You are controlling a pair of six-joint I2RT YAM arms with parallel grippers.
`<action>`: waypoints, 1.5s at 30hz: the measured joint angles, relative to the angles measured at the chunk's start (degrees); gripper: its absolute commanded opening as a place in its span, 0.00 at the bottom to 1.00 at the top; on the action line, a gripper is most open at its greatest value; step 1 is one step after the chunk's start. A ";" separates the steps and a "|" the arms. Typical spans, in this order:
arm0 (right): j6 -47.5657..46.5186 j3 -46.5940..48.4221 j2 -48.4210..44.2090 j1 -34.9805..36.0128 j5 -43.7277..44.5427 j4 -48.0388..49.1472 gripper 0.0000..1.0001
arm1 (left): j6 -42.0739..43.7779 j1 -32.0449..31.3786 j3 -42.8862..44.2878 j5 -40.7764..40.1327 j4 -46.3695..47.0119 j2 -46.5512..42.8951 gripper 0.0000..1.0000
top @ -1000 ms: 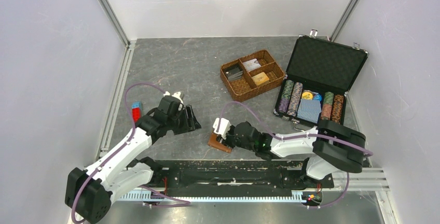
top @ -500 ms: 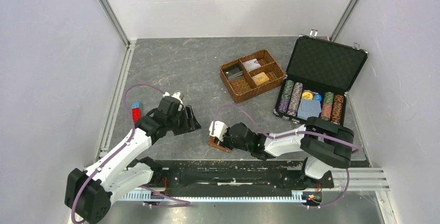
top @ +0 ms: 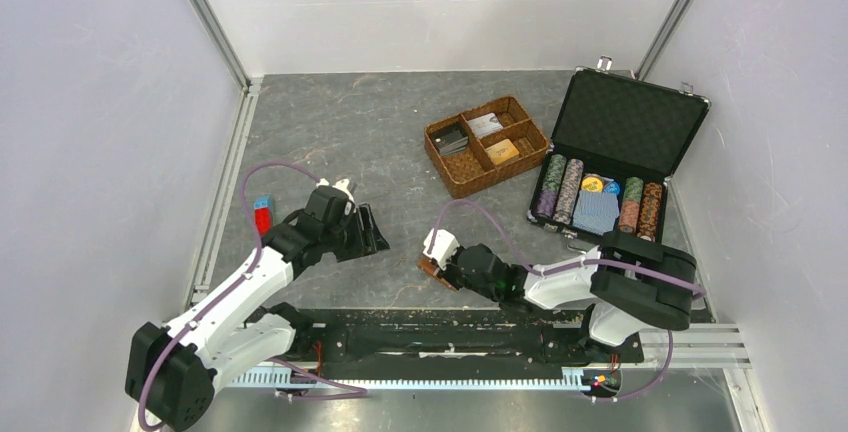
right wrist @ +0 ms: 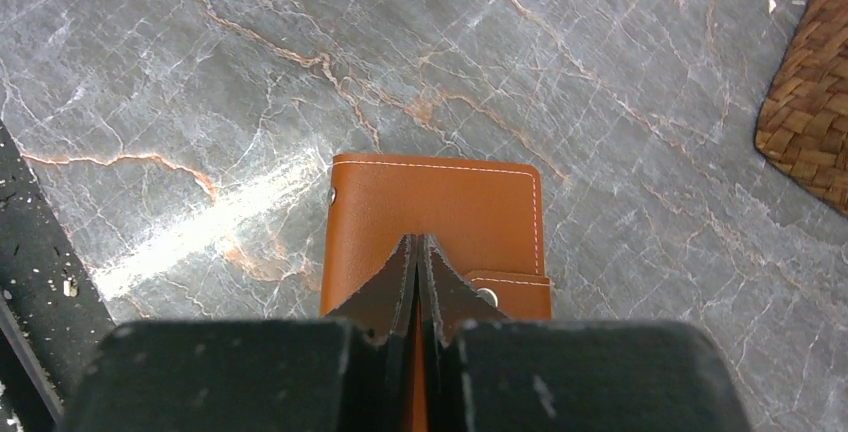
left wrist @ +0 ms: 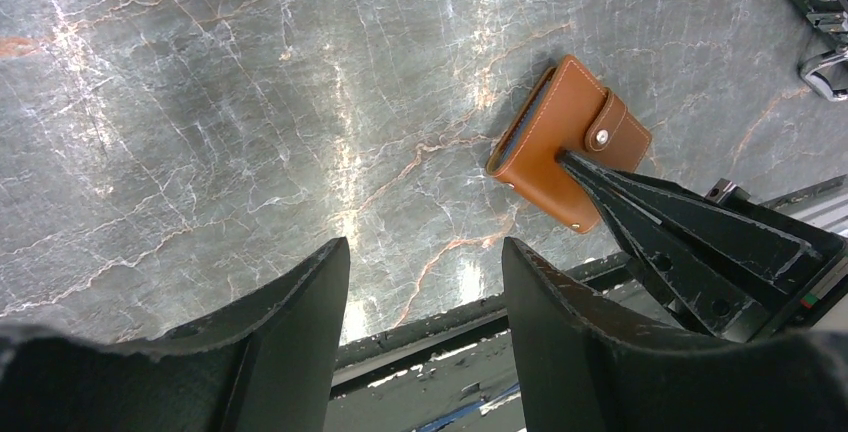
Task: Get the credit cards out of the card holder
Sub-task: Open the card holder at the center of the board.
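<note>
Card holder [right wrist: 440,202] shifted rightward, snapped closed, right tool [right wrist: 417,244] pressed together on it, left tool [left wrist: 422,252] spread

The holder [right wrist: 435,212] is smooth tan leather with a soft sheen. It has pale thread stitching along its edges and a shiny metal snap [right wrist: 487,296] on its tab. The table [right wrist: 200,62] looks like polished grey stone veined in white and rust, glossy enough to throw glare. The right gripper [right wrist: 417,242] and left gripper [left wrist: 425,247] have matt black plastic fingers, slightly grainy. Far right, the basket [top: 505,174] is rough woven brown fibre. The case [top: 625,124] is black with a dimpled lining and bright metal latches.
</note>
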 measured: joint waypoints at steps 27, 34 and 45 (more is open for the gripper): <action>14.01 20.04 -2.93 -13.16 -16.92 -33.88 0.34 | -1.77 -0.02 -2.23 2.47 2.23 0.24 0.65; 20.11 23.71 0.66 -14.12 -18.80 -42.95 0.33 | -1.77 -0.02 -2.25 2.51 2.34 0.48 0.65; 21.81 24.35 0.81 -14.12 -16.41 -48.19 0.37 | -1.77 -0.02 -2.27 2.49 2.34 0.44 0.65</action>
